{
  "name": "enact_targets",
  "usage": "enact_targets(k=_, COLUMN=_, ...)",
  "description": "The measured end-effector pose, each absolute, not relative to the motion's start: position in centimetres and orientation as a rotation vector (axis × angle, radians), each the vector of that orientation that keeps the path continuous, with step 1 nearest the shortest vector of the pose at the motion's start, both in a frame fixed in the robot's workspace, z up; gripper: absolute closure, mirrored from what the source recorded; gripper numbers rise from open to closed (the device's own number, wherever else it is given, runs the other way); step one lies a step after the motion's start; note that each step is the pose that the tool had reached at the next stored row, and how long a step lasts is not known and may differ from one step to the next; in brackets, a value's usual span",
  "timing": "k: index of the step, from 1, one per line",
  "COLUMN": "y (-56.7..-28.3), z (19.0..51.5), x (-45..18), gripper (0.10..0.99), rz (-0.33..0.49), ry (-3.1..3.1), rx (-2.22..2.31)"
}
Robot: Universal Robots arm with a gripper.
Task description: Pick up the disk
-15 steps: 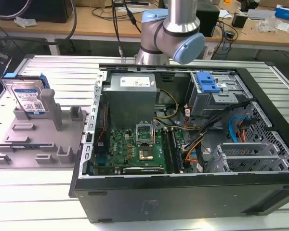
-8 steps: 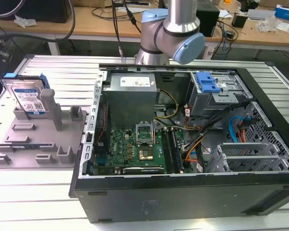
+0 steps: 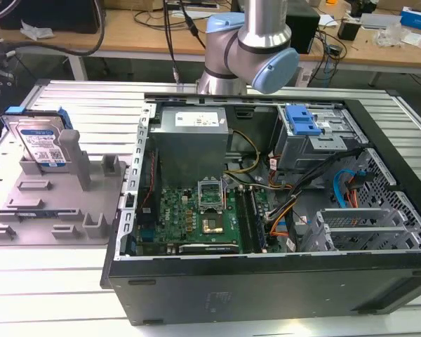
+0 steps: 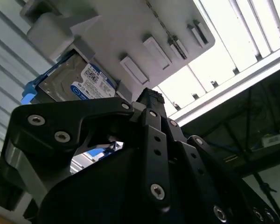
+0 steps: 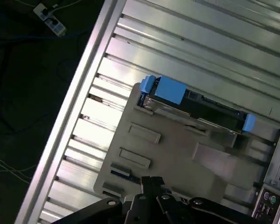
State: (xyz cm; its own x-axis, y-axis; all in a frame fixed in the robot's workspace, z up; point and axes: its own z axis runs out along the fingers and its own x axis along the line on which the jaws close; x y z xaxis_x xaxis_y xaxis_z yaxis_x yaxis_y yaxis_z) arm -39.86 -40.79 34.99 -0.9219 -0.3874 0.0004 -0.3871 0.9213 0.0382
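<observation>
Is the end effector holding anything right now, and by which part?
Nothing is held. The end effector hangs empty, apart from the disk, which stands on edge in the grey holder.

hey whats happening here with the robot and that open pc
A robot arm is going for the disk, which stands upright in a slot of the grey fixture beside the open computer case. In the second wrist view the gripper hangs over that fixture, apart from the disk and holding nothing. The disk has not been picked up yet.
</observation>
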Motion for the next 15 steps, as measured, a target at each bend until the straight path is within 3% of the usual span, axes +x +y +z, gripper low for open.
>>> enact_targets(k=8, y=-40.79, z=34.97, x=-39.86, gripper=0.973, rz=-0.057, ry=-3.006, rx=0.871)
enact_targets(k=9, y=-40.79, z=34.97, x=-39.86, gripper=0.788, rz=-0.057, ry=-2.989, rx=0.928)
enact_targets(k=10, y=-40.79, z=34.96, x=-39.87, gripper=0.788, rz=-0.057, ry=-2.972, rx=0.977)
enact_targets(k=11, y=-40.79, z=34.96, x=-39.86, gripper=0.729, rz=-0.056, ry=-2.954, rx=1.029)
enact_targets(k=12, y=-40.79, z=34.95, x=-39.86, gripper=0.608, rz=-0.056, ry=-2.933, rx=1.086)
enact_targets(k=15, y=-40.79, z=34.95, x=-39.86, gripper=0.545, rz=-0.055, ry=-2.892, rx=1.187)
